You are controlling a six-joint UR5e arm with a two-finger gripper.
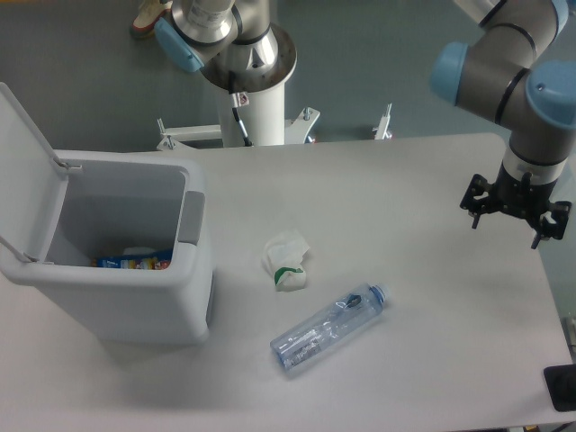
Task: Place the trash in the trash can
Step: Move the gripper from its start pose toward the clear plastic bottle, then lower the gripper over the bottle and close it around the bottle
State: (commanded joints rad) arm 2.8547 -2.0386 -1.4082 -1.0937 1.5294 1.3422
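The clear plastic water bottle (328, 328) with a blue cap lies on its side on the white table, cap pointing up-right. The crumpled white paper wad (287, 264) with a green mark lies just up-left of it, apart from the bottle. The trash can (135, 301), a white-grey bin with its lid (27, 153) hinged up, stands at the left. My gripper (507, 227) hangs at the far right over the table, well away from both items. Its black fingers look spread and hold nothing.
A blue and orange snack wrapper (133, 261) lies inside the bin. The arm's white base post (255, 99) stands behind the table's far edge. A black object (562, 387) sits at the table's right front corner.
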